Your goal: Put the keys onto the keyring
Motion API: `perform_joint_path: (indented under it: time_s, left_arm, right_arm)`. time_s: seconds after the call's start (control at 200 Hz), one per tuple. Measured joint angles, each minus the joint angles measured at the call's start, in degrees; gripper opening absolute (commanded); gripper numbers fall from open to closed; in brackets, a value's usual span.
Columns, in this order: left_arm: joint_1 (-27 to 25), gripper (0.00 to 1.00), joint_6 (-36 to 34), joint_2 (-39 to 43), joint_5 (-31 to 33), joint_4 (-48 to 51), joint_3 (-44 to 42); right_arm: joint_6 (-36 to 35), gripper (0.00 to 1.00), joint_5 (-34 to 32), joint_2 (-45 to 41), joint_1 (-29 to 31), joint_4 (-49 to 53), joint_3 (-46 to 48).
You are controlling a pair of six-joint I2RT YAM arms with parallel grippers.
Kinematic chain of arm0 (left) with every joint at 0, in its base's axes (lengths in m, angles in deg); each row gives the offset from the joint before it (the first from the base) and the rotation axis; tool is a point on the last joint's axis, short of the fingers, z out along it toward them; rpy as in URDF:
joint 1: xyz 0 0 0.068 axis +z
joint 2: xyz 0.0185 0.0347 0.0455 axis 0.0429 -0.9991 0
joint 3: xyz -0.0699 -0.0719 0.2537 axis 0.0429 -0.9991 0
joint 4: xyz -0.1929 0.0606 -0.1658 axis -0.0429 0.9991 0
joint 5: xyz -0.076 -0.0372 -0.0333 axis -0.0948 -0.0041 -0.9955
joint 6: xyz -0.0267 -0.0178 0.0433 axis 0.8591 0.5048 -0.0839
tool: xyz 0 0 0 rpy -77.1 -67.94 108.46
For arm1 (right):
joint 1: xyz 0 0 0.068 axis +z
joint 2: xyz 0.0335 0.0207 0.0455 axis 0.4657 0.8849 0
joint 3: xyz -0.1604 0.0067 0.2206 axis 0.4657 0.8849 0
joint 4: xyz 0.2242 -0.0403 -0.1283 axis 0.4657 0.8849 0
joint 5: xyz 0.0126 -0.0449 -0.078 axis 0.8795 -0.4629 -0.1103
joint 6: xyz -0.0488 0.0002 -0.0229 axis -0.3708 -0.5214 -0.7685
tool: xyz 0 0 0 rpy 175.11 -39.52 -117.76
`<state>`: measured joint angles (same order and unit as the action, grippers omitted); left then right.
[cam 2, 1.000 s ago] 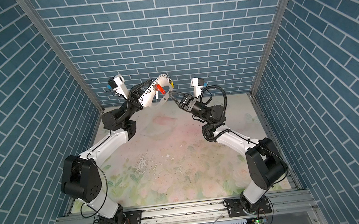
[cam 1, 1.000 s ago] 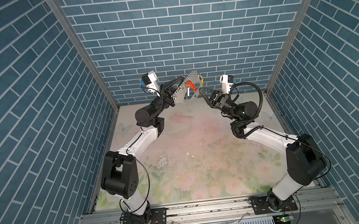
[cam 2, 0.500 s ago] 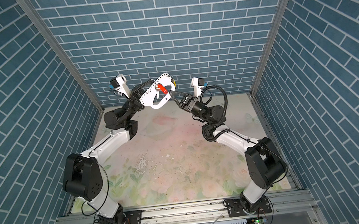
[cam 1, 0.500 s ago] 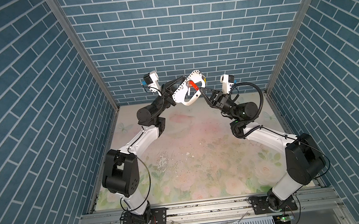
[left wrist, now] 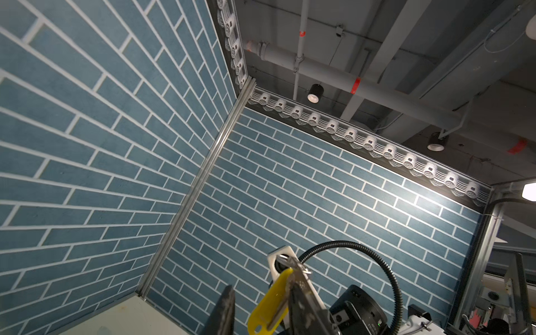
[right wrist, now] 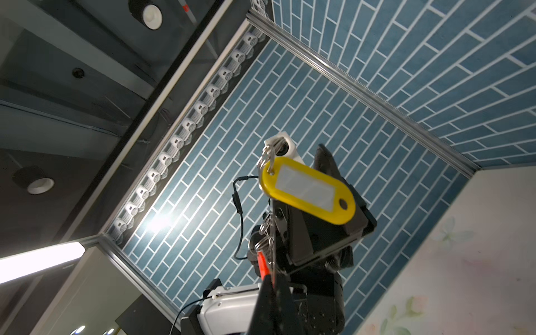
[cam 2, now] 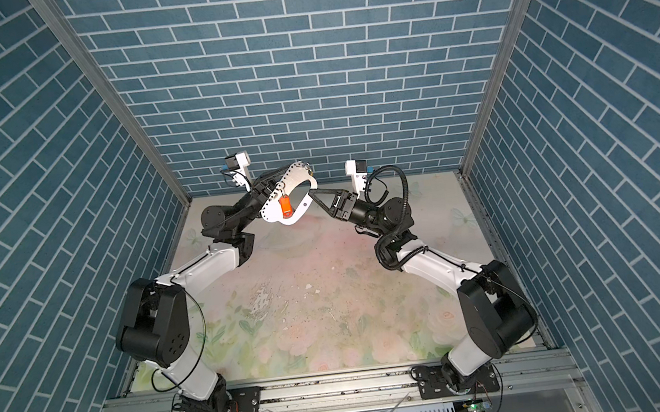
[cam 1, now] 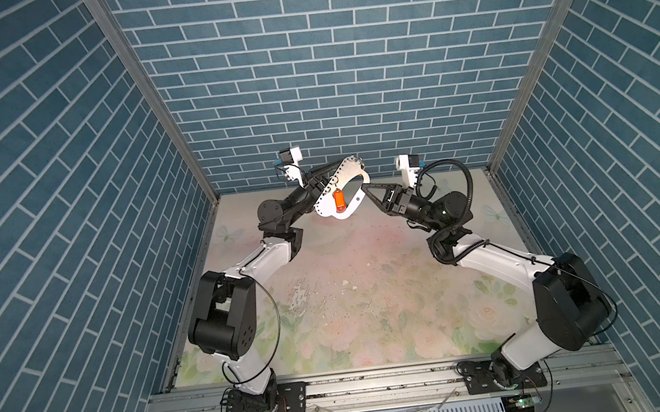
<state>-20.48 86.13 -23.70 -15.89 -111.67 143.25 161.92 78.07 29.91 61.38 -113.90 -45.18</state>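
The floral table [cam 1: 369, 278] lies nearest. Toward 12 o'clock, above its far end, the white keyring [cam 1: 341, 171] is held up in the air. The right gripper [cam 1: 364, 186], at the loop's 4 o'clock, is pressed together on its rim. The left gripper [left wrist: 261, 285], at 9 o'clock, stands spread beside the strip. A red tag [cam 1: 338, 200] dangles across the loop, and a yellow tag [right wrist: 307, 191] hangs off the far tip — just before the brick wall [cam 1: 308, 92].
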Motion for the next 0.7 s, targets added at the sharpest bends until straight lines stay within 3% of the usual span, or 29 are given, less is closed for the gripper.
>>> perform_joint_path:
  time_s: [0.19, 0.39, 0.54, 0.7]
  left_arm:
    - [6.7, 0.35, 0.3, 3.9, 3.5, -0.2, -9.6]
    - [12.4, 0.34, 0.0, 4.8, 9.8, 0.4, -19.7]
    - [11.8, 0.34, -0.3, 4.8, 11.4, 0.4, -20.4]
    - [10.8, 0.34, -0.6, 4.6, 11.8, 0.3, -20.2]
  right_arm:
    - [-12.8, 0.0, -1.0, -8.6, -0.8, 25.6, 0.0]
    - [-31.5, 0.0, -7.5, -10.2, -1.0, 69.4, -13.9]
    - [-44.6, 0.0, -20.5, -4.4, 0.2, 98.8, -27.1]
    - [-51.6, 0.0, -32.2, -1.3, 1.1, 117.5, -28.2]
